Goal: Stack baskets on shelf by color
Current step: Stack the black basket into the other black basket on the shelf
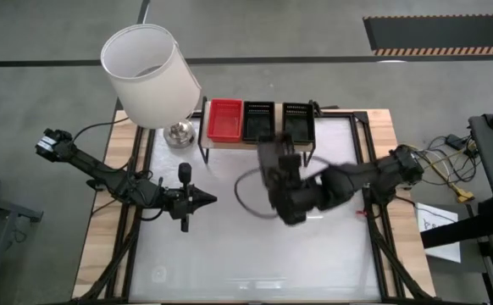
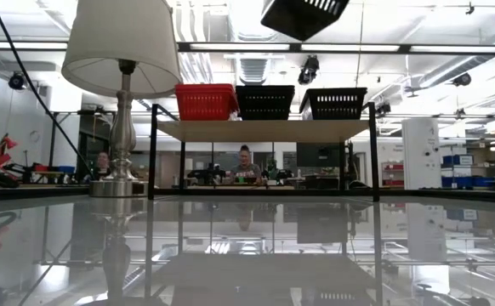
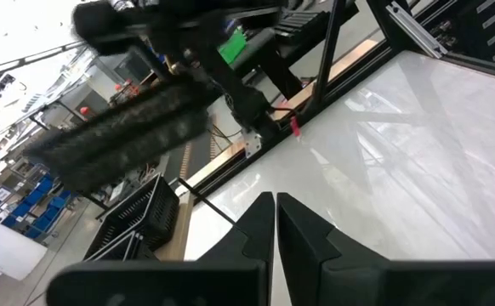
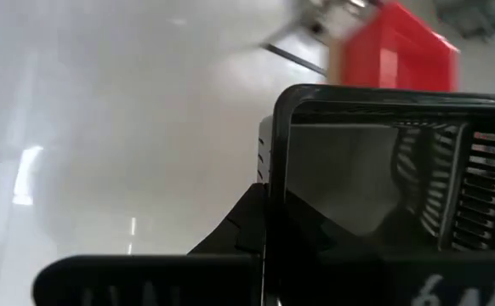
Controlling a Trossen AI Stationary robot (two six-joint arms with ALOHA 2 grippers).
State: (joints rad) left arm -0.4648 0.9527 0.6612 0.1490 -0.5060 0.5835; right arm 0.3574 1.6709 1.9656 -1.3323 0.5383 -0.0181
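1. On the shelf (image 2: 264,129) — a pale wooden plank on thin black legs — sit a red basket (image 2: 206,101) and two black baskets (image 2: 264,101), side by side, perforated plastic.
2. The right gripper (image 1: 274,161) clamps a fourth black mesh basket (image 2: 304,15) above the shelf, tilted.
3. The left gripper (image 1: 207,200) waits in front of the shelf, fingers shut on nothing.
4. A white-shaded lamp (image 2: 122,51) stands beside the shelf.

overhead and table-level views share the shelf (image 1: 259,144); wrist views sit close.
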